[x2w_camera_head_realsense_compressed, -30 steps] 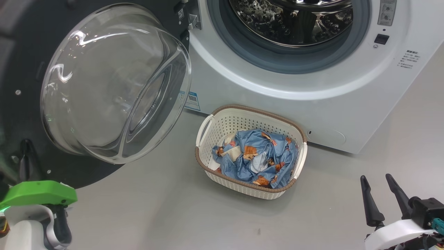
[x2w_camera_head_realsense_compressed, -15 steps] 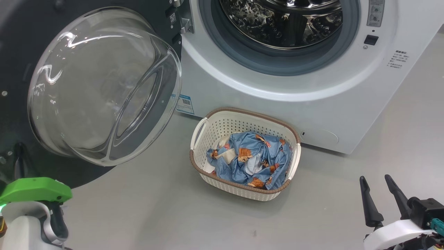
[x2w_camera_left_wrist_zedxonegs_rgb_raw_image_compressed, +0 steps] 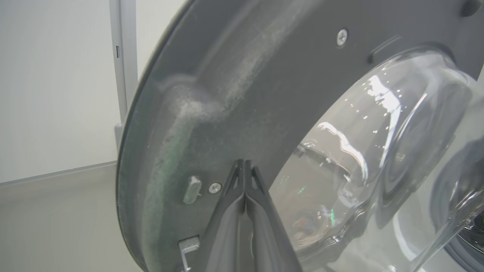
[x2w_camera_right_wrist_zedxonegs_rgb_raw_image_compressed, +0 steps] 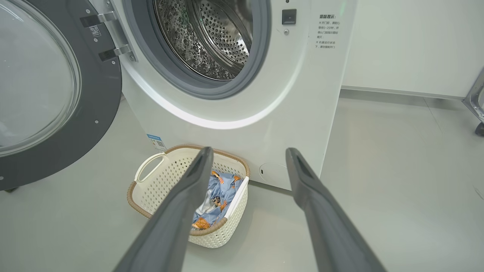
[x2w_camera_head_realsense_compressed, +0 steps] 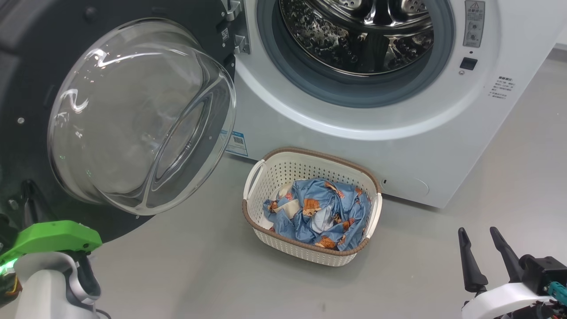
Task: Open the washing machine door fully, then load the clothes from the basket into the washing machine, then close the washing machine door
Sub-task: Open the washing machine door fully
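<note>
The washing machine [x2w_camera_head_realsense_compressed: 354, 133] stands with its steel drum [x2w_camera_head_realsense_compressed: 359, 31] exposed. Its door [x2w_camera_head_realsense_compressed: 26, 66] is swung wide to the left, glass bowl [x2w_camera_head_realsense_compressed: 141, 115] facing me. On the floor before the machine sits the basket [x2w_camera_head_realsense_compressed: 305, 254], holding the blue printed clothes [x2w_camera_head_realsense_compressed: 319, 212]. My left gripper [x2w_camera_left_wrist_zedxonegs_rgb_raw_image_compressed: 245, 162] is shut on nothing, its tips against the door's [x2w_camera_left_wrist_zedxonegs_rgb_raw_image_compressed: 245, 94] dark inner ring near the edge. My right gripper [x2w_camera_head_realsense_compressed: 476, 230] is open and empty, low at the right, well apart from the basket. In the right wrist view, the gripper's left finger partly hides the basket [x2w_camera_right_wrist_zedxonegs_rgb_raw_image_compressed: 159, 189] and clothes [x2w_camera_right_wrist_zedxonegs_rgb_raw_image_compressed: 219, 189].
Bare grey floor [x2w_camera_head_realsense_compressed: 221, 274] spreads around the basket and to the right of the machine. A white wall [x2w_camera_right_wrist_zedxonegs_rgb_raw_image_compressed: 408, 45] runs behind on the right, with a wheeled metal object [x2w_camera_right_wrist_zedxonegs_rgb_raw_image_compressed: 474, 102] at that edge. A grey post [x2w_camera_left_wrist_zedxonegs_rgb_raw_image_compressed: 123, 56] stands beyond the door.
The head camera has shifted a little, so the whole picture sits slightly lower. The door stays wide open and both grippers keep their state.
</note>
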Tool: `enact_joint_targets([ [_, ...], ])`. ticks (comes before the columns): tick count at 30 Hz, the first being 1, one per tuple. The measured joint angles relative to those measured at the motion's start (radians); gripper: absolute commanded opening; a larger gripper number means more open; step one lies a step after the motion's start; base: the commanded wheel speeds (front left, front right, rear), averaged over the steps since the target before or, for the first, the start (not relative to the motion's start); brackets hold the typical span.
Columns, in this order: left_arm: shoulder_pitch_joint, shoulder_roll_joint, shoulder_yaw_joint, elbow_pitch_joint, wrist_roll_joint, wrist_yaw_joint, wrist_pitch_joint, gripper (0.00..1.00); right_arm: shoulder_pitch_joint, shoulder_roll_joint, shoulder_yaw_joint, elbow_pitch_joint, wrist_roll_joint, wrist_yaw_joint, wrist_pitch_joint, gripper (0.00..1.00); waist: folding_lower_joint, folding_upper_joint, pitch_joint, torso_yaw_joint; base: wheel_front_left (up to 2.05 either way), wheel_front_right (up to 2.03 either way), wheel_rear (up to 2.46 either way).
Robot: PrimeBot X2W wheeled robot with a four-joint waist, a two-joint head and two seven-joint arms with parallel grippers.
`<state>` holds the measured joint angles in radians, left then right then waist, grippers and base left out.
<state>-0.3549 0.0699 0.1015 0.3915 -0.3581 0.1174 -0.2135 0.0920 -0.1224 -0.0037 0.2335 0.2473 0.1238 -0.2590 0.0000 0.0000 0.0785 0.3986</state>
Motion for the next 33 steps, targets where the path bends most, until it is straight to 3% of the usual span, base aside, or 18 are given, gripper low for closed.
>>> enact_joint_targets([
  [4, 0.003, -0.004, -0.017, -0.043, 0.000, 0.000, -0.007, 0.00, 0.001, 0.003, 0.006, 0.001, 0.001, 0.000, 0.000, 1.00, 0.0000, 0.0000, -0.017, 0.004, 0.00, 0.00, 0.00],
  [5, 0.006, -0.006, -0.022, -0.059, 0.000, -0.002, -0.009, 0.15, 0.001, 0.004, 0.011, 0.002, 0.001, 0.000, 0.000, 1.00, 0.0000, 0.0000, -0.021, 0.005, 0.00, 0.00, 0.00],
  [6, 0.008, -0.006, -0.028, -0.074, 0.000, -0.008, -0.014, 0.15, 0.001, 0.005, 0.016, 0.002, 0.001, 0.000, 0.000, 1.00, 0.0000, 0.0000, -0.025, 0.004, 0.00, 0.00, 0.00],
  [7, 0.011, -0.007, -0.033, -0.090, 0.000, -0.013, -0.017, 0.41, 0.001, 0.005, 0.020, 0.002, 0.001, 0.000, 0.000, 1.00, 0.0000, 0.0000, -0.028, 0.003, 0.00, 0.00, 0.00],
  [8, 0.014, -0.007, -0.039, -0.105, 0.000, -0.019, -0.017, 0.56, 0.001, 0.005, 0.024, 0.002, 0.001, 0.000, 0.000, 1.00, 0.0000, 0.0000, -0.030, 0.000, 0.00, 0.00, 0.00],
  [9, 0.018, -0.007, -0.046, -0.121, 0.002, -0.026, -0.017, 0.81, 0.001, 0.005, 0.026, 0.002, 0.001, 0.000, 0.000, 1.00, 0.0000, 0.0000, -0.033, -0.003, 0.00, 0.00, 0.00],
  [10, 0.022, -0.008, -0.054, -0.137, 0.006, -0.030, -0.019, 0.95, 0.001, 0.005, 0.028, 0.002, 0.001, 0.000, 0.000, 1.00, 0.0000, 0.0000, -0.035, -0.006, 0.00, 0.00, 0.00],
  [11, 0.025, -0.008, -0.064, -0.151, 0.011, -0.037, -0.026, 1.00, 0.001, 0.005, 0.029, 0.002, 0.001, 0.000, 0.000, 1.00, 0.0000, 0.0000, -0.037, -0.010, 0.00, 0.00, 0.00],
  [20, 0.089, -0.013, -0.104, -0.248, 0.016, -0.094, -0.034, 1.00, -0.001, 0.012, 0.048, -0.020, -0.001, 0.000, 0.000, 1.00, 0.0000, 0.0000, -0.057, -0.072, 0.00, 0.00, 0.00],
  [33, 0.214, -0.014, -0.168, -0.296, 0.028, -0.150, -0.035, 1.00, -0.004, 0.025, 0.069, -0.059, -0.008, 0.000, 0.000, 1.00, 0.0000, 0.0000, -0.068, -0.229, 0.00, 0.00, 0.00],
])
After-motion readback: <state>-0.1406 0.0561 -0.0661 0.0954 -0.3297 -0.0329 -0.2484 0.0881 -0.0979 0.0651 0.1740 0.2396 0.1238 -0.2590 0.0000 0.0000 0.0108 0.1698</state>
